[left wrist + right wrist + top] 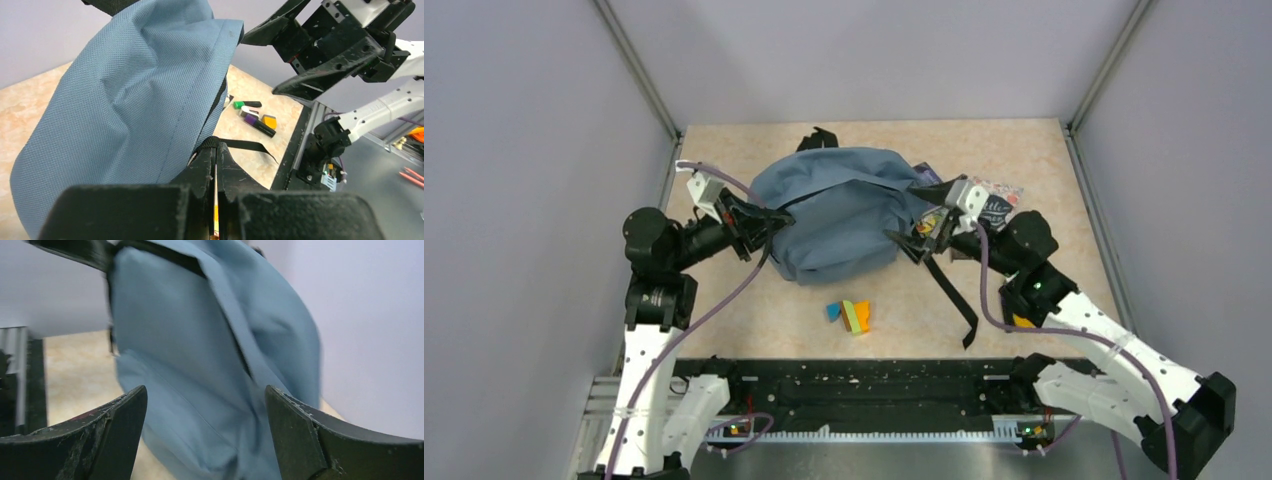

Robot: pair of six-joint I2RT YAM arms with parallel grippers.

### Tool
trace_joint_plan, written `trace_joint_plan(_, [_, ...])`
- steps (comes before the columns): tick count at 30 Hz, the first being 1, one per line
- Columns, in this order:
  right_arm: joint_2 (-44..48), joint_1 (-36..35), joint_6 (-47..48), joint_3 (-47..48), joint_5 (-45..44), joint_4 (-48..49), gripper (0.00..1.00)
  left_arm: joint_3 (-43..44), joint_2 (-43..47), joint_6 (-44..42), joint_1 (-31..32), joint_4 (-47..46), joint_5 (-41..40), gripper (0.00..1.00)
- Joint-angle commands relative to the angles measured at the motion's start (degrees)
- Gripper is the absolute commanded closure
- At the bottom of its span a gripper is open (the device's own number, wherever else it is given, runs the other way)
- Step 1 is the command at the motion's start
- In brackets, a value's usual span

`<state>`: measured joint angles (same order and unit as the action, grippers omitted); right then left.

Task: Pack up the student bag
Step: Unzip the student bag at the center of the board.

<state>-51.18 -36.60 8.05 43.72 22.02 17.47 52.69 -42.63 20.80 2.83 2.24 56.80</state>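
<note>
Opening the bag (pixel 839 205): the left gripper (pixel 762 228) pinches its edge, and the right gripper (pixel 911 238) is spread wide beside it. Next, the right likely needs to grasp the opposite edge.

Slate-blue student bag (pixel 839 210), black straps (pixel 952 295); beige mottled table (pixel 1024 150).

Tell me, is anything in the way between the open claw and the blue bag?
No, nothing visible is. The right gripper is open and points straight at the bag, and only the bag's blue fabric shows in the gap.
</note>
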Motion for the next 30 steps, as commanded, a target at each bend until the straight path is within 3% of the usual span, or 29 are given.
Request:
trace_joint_plan(1, [-1.6, -7.7, 7.2, 0.3, 4.9, 10.3, 0.14, 0.6, 0.0, -3.1, 0.4, 3.5, 3.7, 1.00])
trace_joint_plan(6, [-8.3, -13.5, 11.6, 3.6, -1.0, 12.6, 0.14, 0.4, -0.8, -4.5, 0.5, 6.3, 3.8, 1.00])
trace_joint_plan(14, [-14.3, -13.7, 11.6, 6.9, -6.6, 11.6, 0.15, -3.5, 5.0, -8.5, 0.5, 12.4, -3.6, 0.99])
trace_joint_plan(16, [-14.2, -13.8, 11.4, 5.8, -6.8, 13.0, 0.16, -4.9, 7.7, -8.3, 0.5, 13.2, -5.6, 0.91])
trace_joint_plan(20, [-14.0, -13.8, 10.6, 4.6, -6.8, 14.2, 0.17, -6.0, 14.1, -10.8, 0.5, 17.9, -15.8, 0.56])
trace_joint_plan(23, [-14.0, -13.8, 10.0, 4.2, -6.9, 14.1, 0.18, -6.7, 19.1, -12.4, 0.5, 19.4, -22.9, 0.42])
trace_joint_plan(27, [-13.9, -13.8, 8.9, 3.6, -7.7, 14.7, 0.18, -8.5, 23.9, -14.5, 0.5, 19.4, -30.6, 0.34])
trace_joint_plan(30, [-13.4, -13.8, 8.2, 2.9, -7.6, 15.6, 0.18, -11.0, 25.0, -14.3, 0.5, 18.0, -40.7, 0.30])
